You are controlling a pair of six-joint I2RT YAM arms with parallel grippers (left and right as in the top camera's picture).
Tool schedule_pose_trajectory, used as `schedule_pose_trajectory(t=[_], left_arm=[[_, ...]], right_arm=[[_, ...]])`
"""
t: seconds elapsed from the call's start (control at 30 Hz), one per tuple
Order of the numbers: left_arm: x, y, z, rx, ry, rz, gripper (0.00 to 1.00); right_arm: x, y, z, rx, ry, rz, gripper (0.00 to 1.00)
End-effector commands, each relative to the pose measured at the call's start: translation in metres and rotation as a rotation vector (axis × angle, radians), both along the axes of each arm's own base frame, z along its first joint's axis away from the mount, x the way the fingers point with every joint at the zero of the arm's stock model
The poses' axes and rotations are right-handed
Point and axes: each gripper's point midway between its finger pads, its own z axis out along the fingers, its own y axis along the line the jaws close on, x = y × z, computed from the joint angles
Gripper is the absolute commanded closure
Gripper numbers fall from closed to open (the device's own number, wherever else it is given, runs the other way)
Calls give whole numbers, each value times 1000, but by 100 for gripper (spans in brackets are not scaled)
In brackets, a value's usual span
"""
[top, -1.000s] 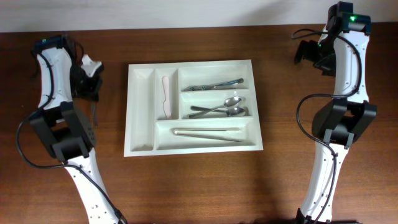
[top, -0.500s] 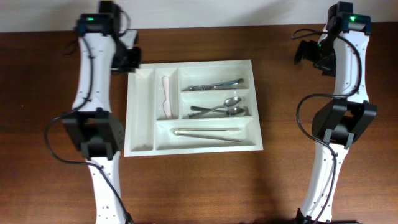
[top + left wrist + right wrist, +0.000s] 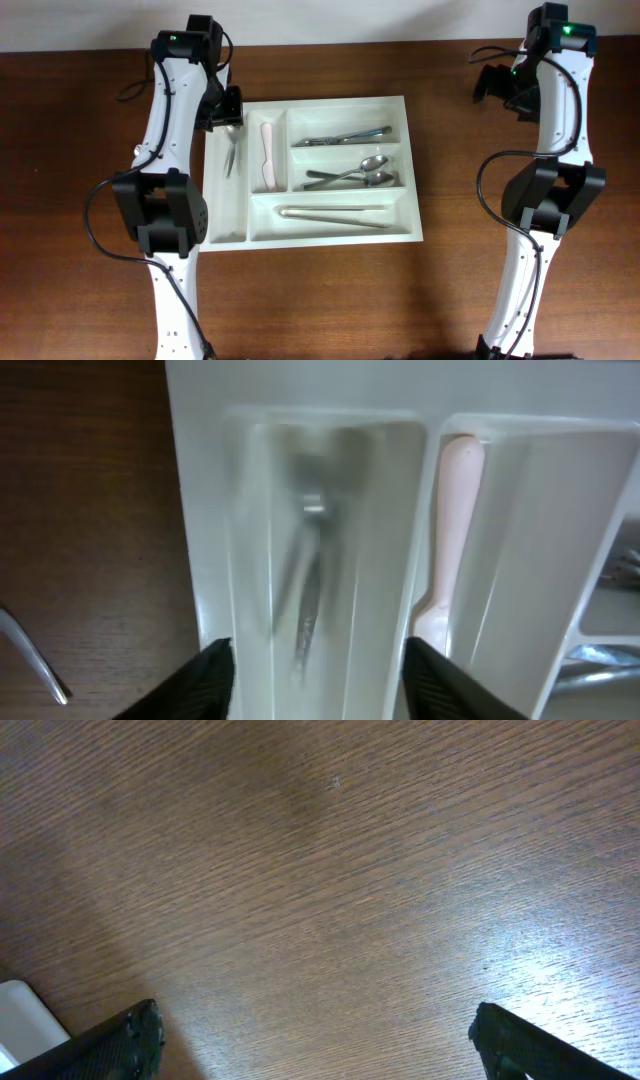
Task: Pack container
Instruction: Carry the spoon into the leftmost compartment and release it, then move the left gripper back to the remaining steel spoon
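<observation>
Hovering over the container (image 3: pixel 320 241), left claw (image 3: pixel 320 670) half-open — empty, right claw (image 3: pixel 315 1035) wide, empty.

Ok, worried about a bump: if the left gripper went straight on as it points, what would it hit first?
Likely the blurred metal utensil in the tray's leftmost slot, below the left gripper; depth is unclear.

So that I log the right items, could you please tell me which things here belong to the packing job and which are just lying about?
Job: container; blurred metal utensil; pink utensil; forks; spoons; tongs; thin metal piece beside the container, unidentifiable; left gripper.
Lying about: right gripper, open over the table.
</observation>
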Motion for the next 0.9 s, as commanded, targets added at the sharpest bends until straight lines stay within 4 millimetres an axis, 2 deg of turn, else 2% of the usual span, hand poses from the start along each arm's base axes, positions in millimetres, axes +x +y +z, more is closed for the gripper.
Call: schedule_pose_trajectory(t=[0.0, 0.17, 0.37, 0.47, 0.63, 0.87], left_arm=[[2, 13, 7, 31, -21, 31, 40], [4, 62, 7, 70, -24, 122, 39], [3, 149, 8, 73, -57, 297, 43], [1, 179, 9, 77, -76, 355, 44], [10, 203, 10, 91, -131, 356, 48], [40, 207, 9, 123, -236, 277, 49]], right_arm=[[3, 0, 3, -2, -14, -11, 1], [3, 0, 3, -2, -14, -11, 1], [3, 0, 3, -2, -14, -11, 1], [3, 0, 3, -2, -14, -11, 1], [3, 0, 3, -2, -14, -11, 1], [3, 0, 3, -2, -14, -11, 1]])
